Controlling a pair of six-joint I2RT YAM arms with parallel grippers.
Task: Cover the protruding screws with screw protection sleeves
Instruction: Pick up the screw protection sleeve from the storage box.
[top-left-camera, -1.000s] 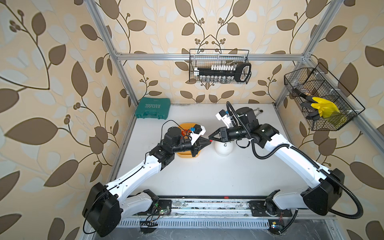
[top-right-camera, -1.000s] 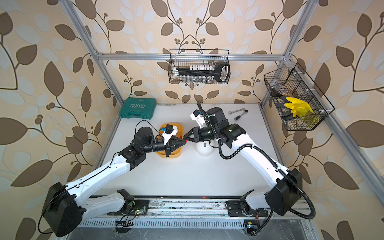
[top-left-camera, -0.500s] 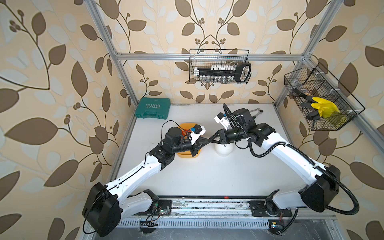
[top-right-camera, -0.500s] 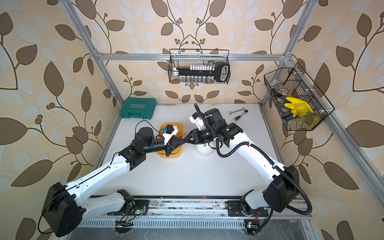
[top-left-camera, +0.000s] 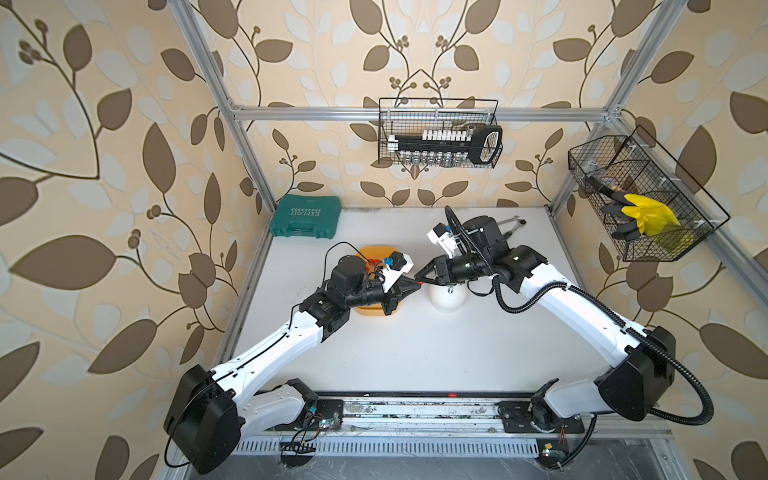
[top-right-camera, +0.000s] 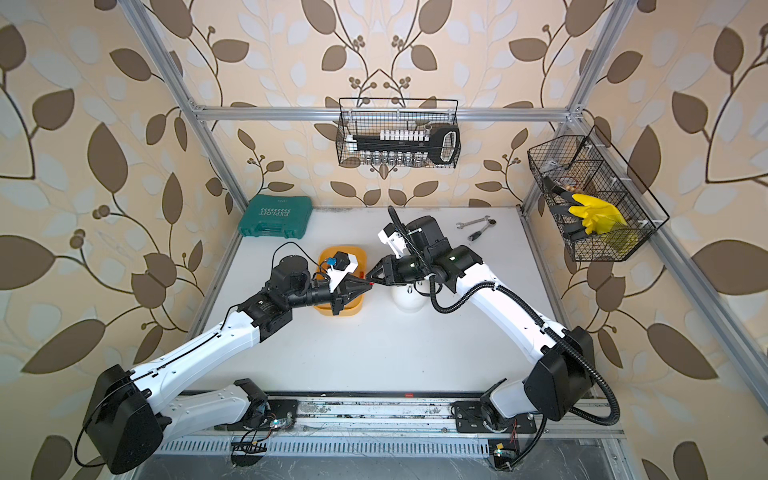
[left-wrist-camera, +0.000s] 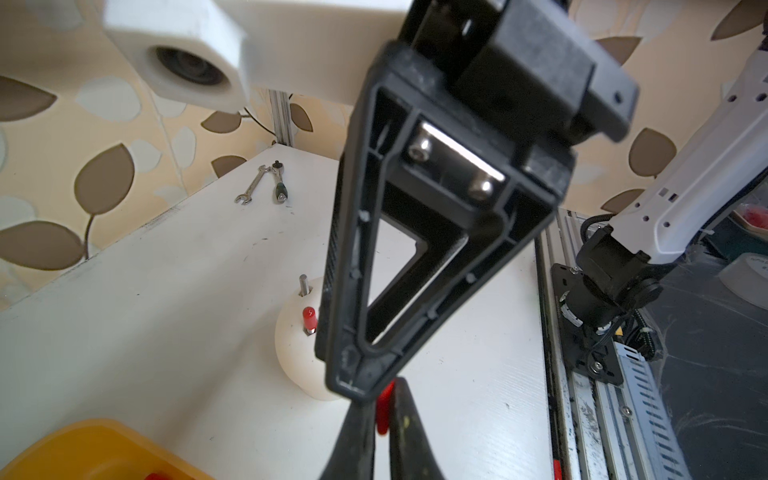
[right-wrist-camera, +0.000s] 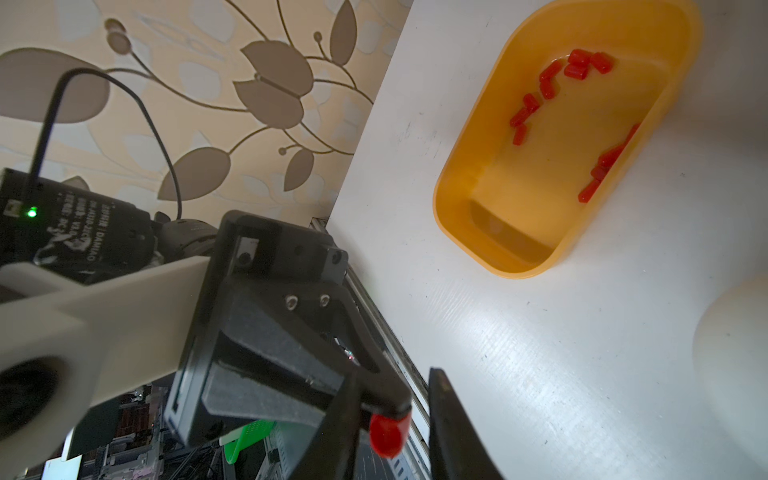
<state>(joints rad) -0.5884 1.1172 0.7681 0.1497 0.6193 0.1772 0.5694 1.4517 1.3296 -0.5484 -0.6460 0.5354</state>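
Noted left arm (top-left-camera: 274, 345) stretched inward and up off its base, wrist roughly level. Found left gripper (top-left-camera: 415, 284) pinched tight on a red sleeve (right-wrist-camera: 387, 434) at its very tip. Noted right arm (top-left-camera: 582, 307) bent at the elbow, reaching in from the opposite side. Found right gripper (top-left-camera: 422, 277) tip to tip with the left, fingers (right-wrist-camera: 446, 411) parted, straddling that sleeve, gap showing on one side.

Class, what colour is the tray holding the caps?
The tray is orange-yellow; right wrist view.

a: free room?
b: the near half of the table (top-left-camera: 415, 353).
a: obstacles?
b: yellow tray (top-left-camera: 370, 312) and white dome (top-left-camera: 446, 299); left gripper (top-left-camera: 415, 284) and right gripper (top-left-camera: 420, 279) sit tip to tip above the gap between.
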